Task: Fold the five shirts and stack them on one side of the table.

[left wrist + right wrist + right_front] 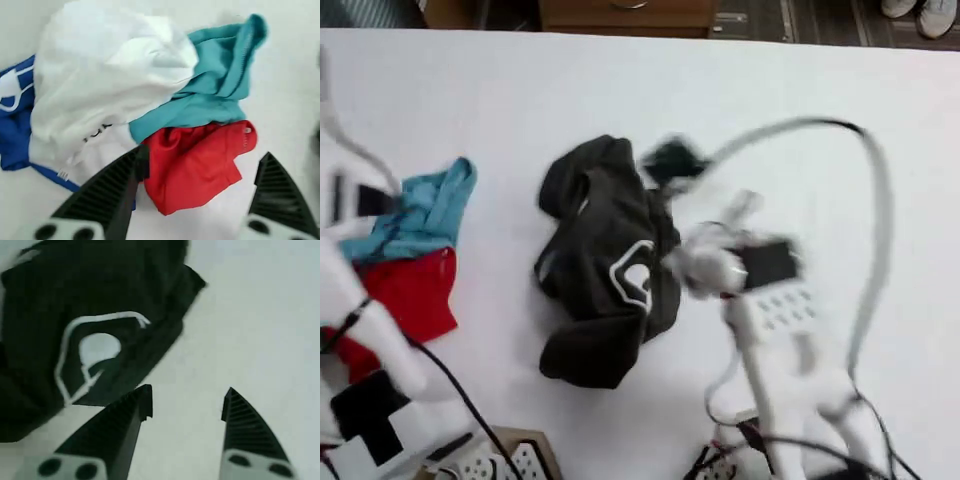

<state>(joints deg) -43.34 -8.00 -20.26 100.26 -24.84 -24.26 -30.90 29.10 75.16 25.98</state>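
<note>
Altogether five crumpled shirts: black (605,265) mid-tabletop (770,90); teal (425,215), red (410,295), white (100,75), blue (15,130) heaped at left edge; left pincer (204,154), right pincer (189,391) wide, empty.

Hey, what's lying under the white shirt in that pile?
A blue shirt sticks out from under the white shirt, and the teal shirt seems tucked beneath its edge. Whatever else lies below is covered.

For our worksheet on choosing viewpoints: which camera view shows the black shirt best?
The high view: the whole black shirt lies crumpled mid-table. The right wrist view shows part around its white print; the left wrist view faces other shirts.
</note>
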